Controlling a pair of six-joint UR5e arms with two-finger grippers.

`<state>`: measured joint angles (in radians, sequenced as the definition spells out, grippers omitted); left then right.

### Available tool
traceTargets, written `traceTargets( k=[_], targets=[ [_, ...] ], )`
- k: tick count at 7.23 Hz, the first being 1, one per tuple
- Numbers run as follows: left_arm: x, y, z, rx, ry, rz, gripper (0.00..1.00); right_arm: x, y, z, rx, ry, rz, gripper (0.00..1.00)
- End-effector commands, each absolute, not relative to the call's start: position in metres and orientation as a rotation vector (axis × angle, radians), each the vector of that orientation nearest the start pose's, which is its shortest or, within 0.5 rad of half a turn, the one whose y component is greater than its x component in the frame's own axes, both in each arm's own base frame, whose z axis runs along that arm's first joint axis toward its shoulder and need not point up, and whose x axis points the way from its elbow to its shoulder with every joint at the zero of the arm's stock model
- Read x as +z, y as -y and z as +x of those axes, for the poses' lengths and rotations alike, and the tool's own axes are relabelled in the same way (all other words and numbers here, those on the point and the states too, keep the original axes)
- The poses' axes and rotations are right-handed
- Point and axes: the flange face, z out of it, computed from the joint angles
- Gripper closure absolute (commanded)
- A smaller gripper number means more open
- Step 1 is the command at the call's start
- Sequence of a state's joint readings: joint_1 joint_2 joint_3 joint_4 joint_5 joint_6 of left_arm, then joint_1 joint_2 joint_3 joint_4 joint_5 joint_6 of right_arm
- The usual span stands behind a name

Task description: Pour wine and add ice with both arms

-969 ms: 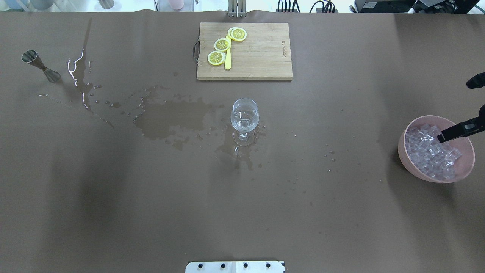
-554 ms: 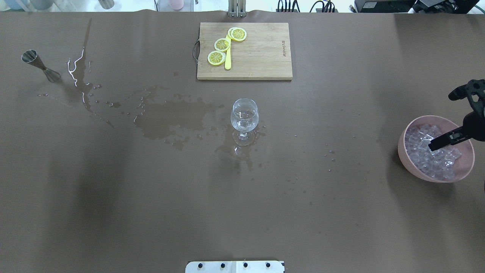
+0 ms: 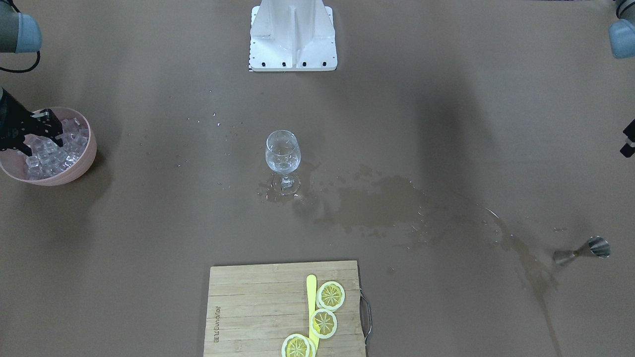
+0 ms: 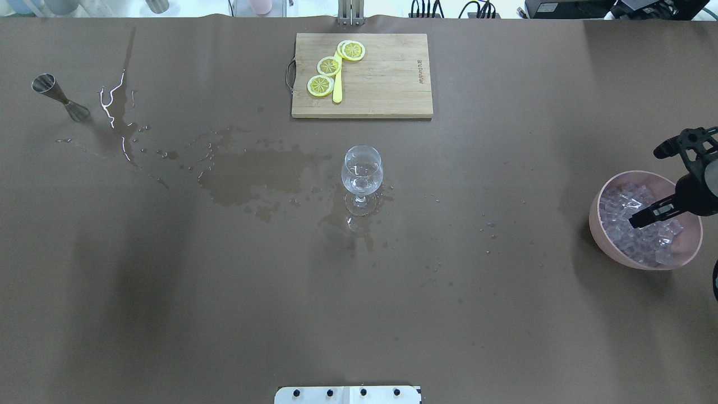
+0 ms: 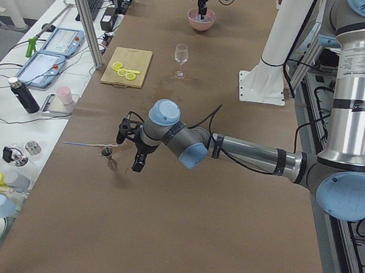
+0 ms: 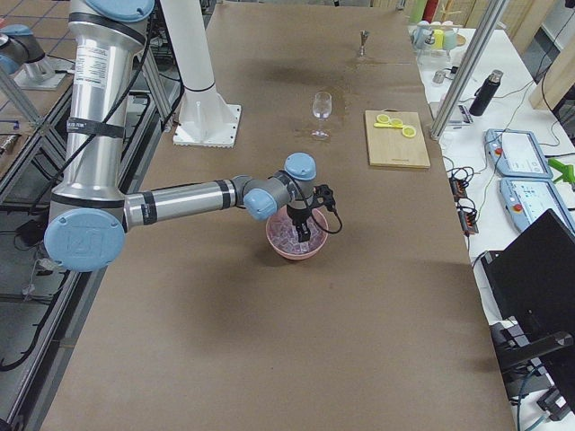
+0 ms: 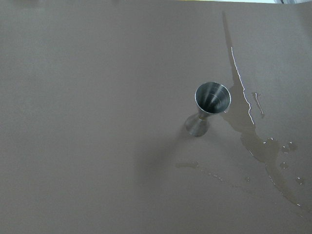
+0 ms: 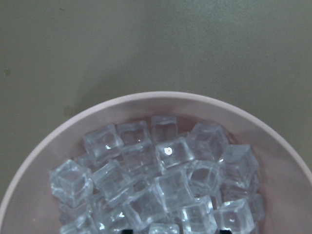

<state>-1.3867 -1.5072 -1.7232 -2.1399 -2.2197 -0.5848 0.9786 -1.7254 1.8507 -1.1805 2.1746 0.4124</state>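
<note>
A pink bowl (image 4: 595,227) at the table's right end holds the ice (image 4: 620,221), a heap of clear cubes (image 8: 165,175). My right gripper (image 4: 636,220) hangs over the bowl, pointing down at the cubes. In the right wrist view its fingertips (image 8: 127,230) stand wide apart at the bottom edge, so it is open and empty. A wine glass (image 4: 362,174) stands mid-table with a little clear wine in it. My left gripper (image 5: 137,161) hangs next to a steel jigger (image 7: 207,109). I cannot tell whether it is open or shut.
A wet spill (image 4: 252,174) spreads from the jigger (image 4: 59,98) to the glass's foot. A wooden board (image 4: 381,84) with lemon slices (image 4: 328,66) lies at the far side. The white stand base (image 3: 292,34) sits at the robot's edge.
My right gripper has come further in over the bowl and lower toward the ice. The glass, jigger and board have not moved.
</note>
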Motion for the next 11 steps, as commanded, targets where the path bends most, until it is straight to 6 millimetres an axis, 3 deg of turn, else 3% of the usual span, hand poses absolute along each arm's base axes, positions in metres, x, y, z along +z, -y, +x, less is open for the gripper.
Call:
traceTargets(
  k=[1, 2, 4, 6, 7, 9, 10, 11],
  targets=[
    [0.553, 0.497, 0.019, -0.160, -0.817, 0.354, 0.01, 0.555, 0.414, -0.188, -0.332, 0.780, 0.142, 0.84],
    [0.553, 0.497, 0.018, -0.161, -0.819, 0.354, 0.01, 0.554, 0.411, -0.187, -0.332, 0.782, 0.140, 0.99],
    [0.553, 0.497, 0.018, -0.160, -0.819, 0.355, 0.01, 0.543, 0.407, -0.186, -0.341, 0.807, 0.144, 1.00],
    [0.553, 0.496, 0.018, -0.160, -0.819, 0.355, 0.01, 0.479, 0.421, -0.195, -0.363, 0.844, 0.223, 1.00],
    [0.550, 0.494, 0.018, -0.158, -0.821, 0.361, 0.01, 0.424, 0.457, -0.220, -0.294, 0.871, 0.225, 1.00],
    [0.550, 0.494, 0.017, -0.160, -0.821, 0.362, 0.01, 0.286, 0.510, -0.267, -0.201, 0.902, 0.191, 1.00],
    [0.549, 0.493, 0.017, -0.158, -0.823, 0.364, 0.01, 0.227, 0.511, -0.306, -0.126, 0.946, 0.154, 1.00],
    [0.549, 0.493, 0.017, -0.158, -0.823, 0.364, 0.01, 0.175, 0.498, -0.343, -0.060, 1.004, 0.112, 1.00]
  ],
)
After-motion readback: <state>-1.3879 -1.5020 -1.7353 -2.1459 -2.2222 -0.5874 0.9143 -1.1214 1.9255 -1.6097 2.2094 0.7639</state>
